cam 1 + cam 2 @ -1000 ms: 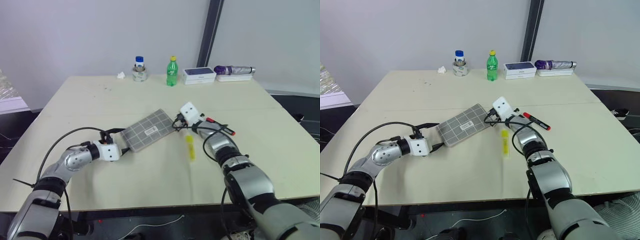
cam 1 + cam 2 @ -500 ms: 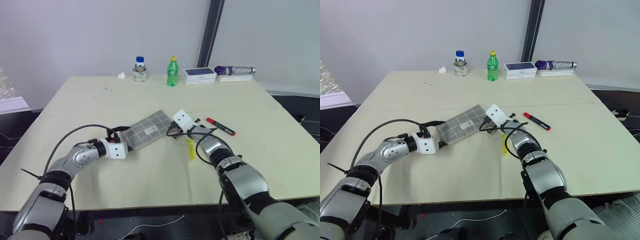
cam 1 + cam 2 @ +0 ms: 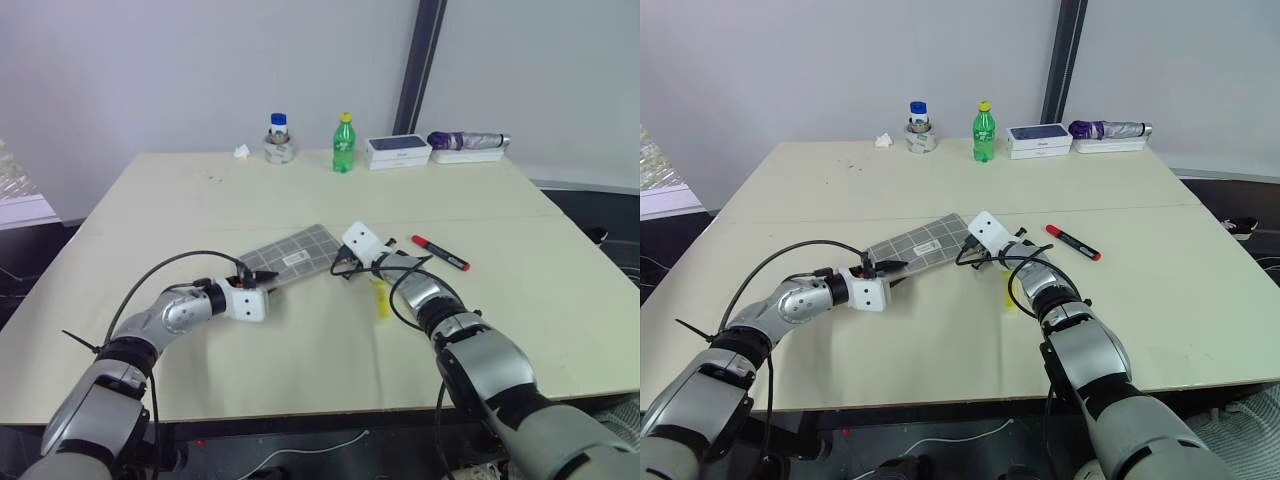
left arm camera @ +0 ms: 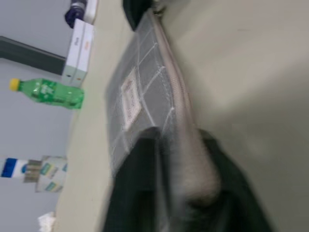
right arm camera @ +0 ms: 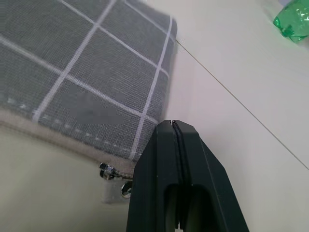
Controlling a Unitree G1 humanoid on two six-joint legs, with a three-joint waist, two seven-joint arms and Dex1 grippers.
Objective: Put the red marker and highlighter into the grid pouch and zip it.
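Note:
The grid pouch (image 3: 295, 252) lies mid-table, grey with white lines and a small white label. My left gripper (image 3: 266, 277) is shut on its near-left edge, and the wrist view shows the pouch's seam (image 4: 178, 121) running between the fingers (image 4: 137, 193). My right gripper (image 3: 340, 264) is shut at the pouch's right corner, beside the zipper pull (image 5: 113, 182), with nothing visible between its fingers. The yellow highlighter (image 3: 381, 300) lies just behind my right forearm, partly crossed by a cable. The red marker (image 3: 440, 253) lies further to the right, apart from both grippers.
Along the far table edge stand a jar with a blue lid (image 3: 279, 138), a green bottle (image 3: 343, 144), a white box (image 3: 398, 151) and a purple folded umbrella (image 3: 468, 141). A crumpled tissue (image 3: 241, 151) lies left of the jar.
My left gripper moved right to the pouch's near-left edge and shut on it from open. The pouch's near edge now looks lifted and narrower. My right gripper shifted slightly left to the pouch's corner.

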